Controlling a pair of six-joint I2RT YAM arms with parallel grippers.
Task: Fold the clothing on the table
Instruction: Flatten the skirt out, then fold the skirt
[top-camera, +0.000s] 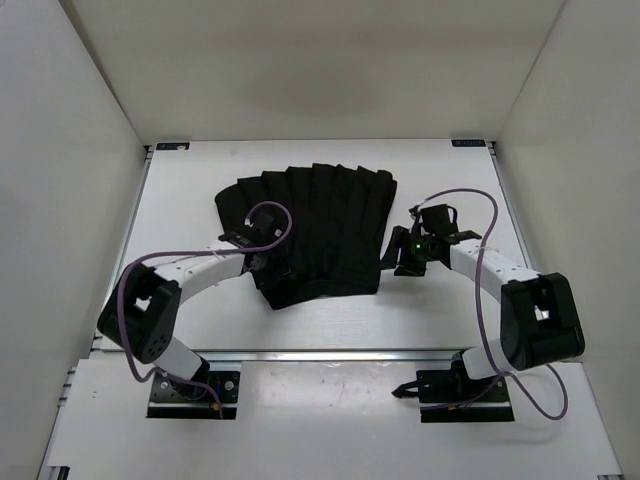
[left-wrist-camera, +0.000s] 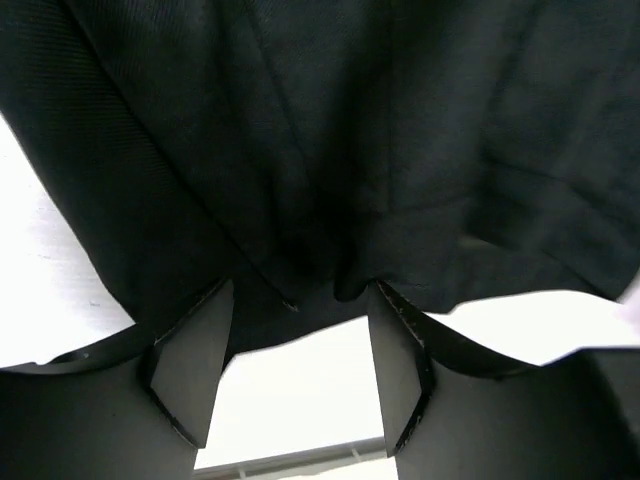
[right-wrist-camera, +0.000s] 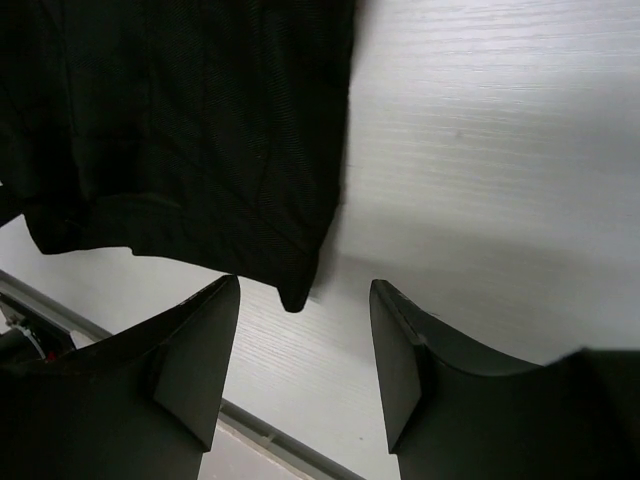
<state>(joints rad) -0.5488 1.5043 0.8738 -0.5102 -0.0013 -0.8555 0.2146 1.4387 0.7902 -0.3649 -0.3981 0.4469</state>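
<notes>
The clothing (top-camera: 320, 225), a black pleated skirt, lies spread out on the white table (top-camera: 180, 200), its pleats running front to back. My left gripper (top-camera: 264, 264) sits at the skirt's near left edge. In the left wrist view it (left-wrist-camera: 300, 290) is open, the skirt's hem (left-wrist-camera: 330, 130) lies just past the fingertips, and bare table (left-wrist-camera: 290, 390) shows between the fingers. My right gripper (top-camera: 404, 262) is by the skirt's right edge. In the right wrist view it (right-wrist-camera: 305, 283) is open and grips nothing, with a corner of the skirt (right-wrist-camera: 180, 120) pointing into the gap over the table (right-wrist-camera: 480, 150).
A metal rail (top-camera: 330, 355) runs along the table's near edge, and it shows low in the wrist views (right-wrist-camera: 270, 430). White walls (top-camera: 60, 150) close in the left, right and back sides. Purple cables (top-camera: 480, 250) loop over both arms.
</notes>
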